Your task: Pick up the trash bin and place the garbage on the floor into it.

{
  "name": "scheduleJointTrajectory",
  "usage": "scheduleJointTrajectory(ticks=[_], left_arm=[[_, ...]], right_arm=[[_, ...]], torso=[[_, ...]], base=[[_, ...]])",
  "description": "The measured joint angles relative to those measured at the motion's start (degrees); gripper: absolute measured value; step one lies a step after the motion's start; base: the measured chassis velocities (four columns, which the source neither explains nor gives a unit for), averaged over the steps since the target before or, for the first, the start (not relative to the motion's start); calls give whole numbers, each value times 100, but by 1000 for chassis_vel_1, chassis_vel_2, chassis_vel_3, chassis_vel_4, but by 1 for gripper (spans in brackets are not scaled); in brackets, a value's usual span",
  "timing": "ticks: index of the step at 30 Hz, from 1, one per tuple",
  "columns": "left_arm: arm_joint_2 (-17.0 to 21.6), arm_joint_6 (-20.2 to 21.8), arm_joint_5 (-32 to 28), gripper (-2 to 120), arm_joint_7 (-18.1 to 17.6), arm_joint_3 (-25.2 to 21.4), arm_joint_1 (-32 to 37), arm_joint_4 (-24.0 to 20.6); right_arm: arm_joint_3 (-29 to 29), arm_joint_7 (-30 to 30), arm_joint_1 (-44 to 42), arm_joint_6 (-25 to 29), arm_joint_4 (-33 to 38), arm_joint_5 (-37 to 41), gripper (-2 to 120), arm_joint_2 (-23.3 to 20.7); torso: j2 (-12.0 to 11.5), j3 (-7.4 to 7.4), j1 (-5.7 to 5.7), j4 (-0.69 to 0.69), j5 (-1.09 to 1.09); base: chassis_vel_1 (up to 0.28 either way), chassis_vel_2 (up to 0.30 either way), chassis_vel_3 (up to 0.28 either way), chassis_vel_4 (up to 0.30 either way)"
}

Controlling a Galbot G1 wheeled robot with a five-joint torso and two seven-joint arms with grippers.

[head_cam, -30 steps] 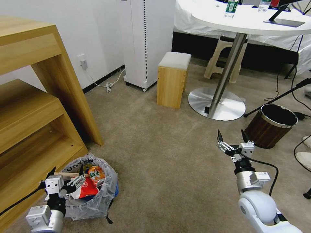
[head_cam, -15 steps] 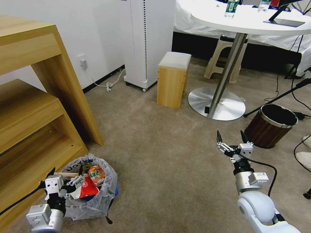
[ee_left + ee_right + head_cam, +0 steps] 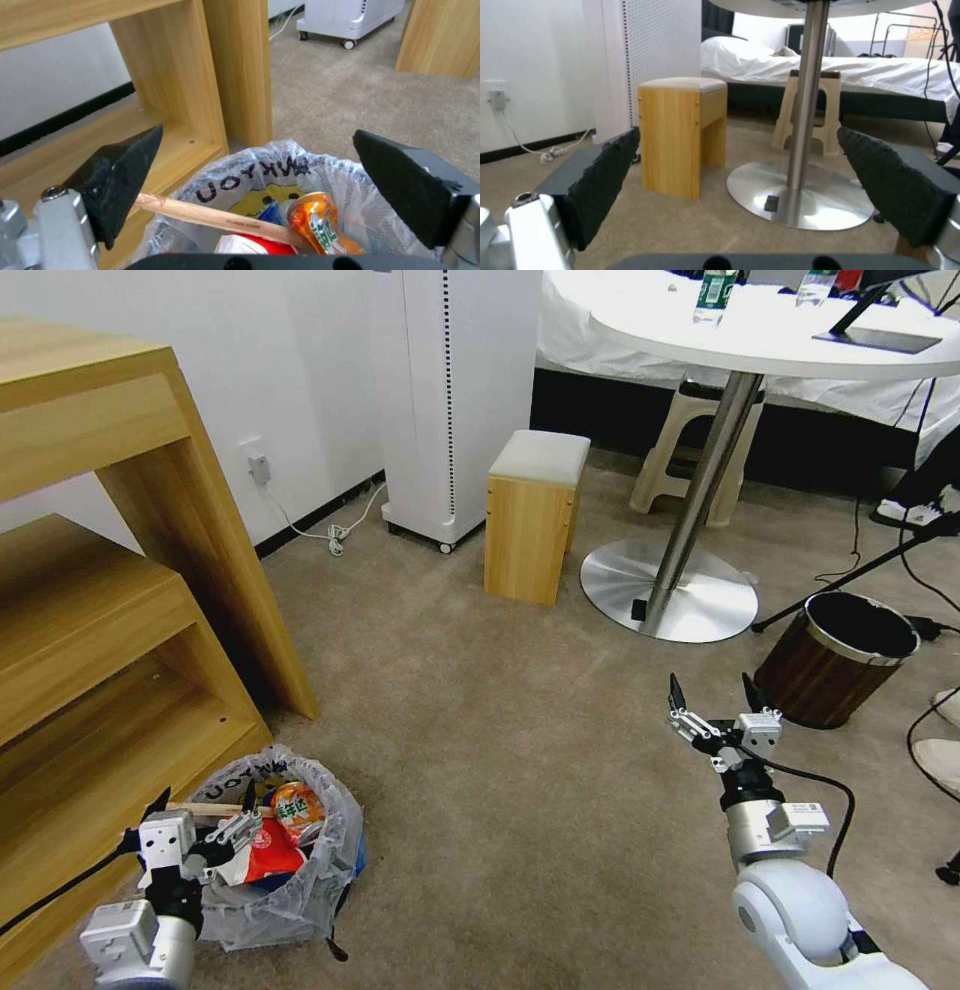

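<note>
Hovering wide open: left tool (image 3: 200, 832) just above the trash bin (image 3: 300, 895), itself sitting on the floor (image 3: 500, 790) beside the wooden shelf (image 3: 110, 670). Holding garbage there: orange can (image 3: 320, 225), wooden stick (image 3: 210, 216). Hanging wide open over bare carpet: right tool (image 3: 713, 702).

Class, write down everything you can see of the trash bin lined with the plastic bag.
The trash bin is small and round, lined with a clear crinkly bag printed with black letters and a yellow mark. It stands upright on the beige carpet beside the wooden shelf unit. Inside lie a crushed orange can, a wooden stick and red wrappers. The open left gripper hovers over its rim.
</note>
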Motion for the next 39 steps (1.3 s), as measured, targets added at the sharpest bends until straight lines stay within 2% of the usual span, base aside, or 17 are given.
scheduleJointTrajectory(ticks=[39], left_arm=[[-1, 0, 1, 100, 0, 0, 1, -3]], right_arm=[[-1, -5, 0, 0, 0, 5, 100, 0]], torso=[[0, 0, 0, 0, 0]], base=[[0, 0, 0, 0]])
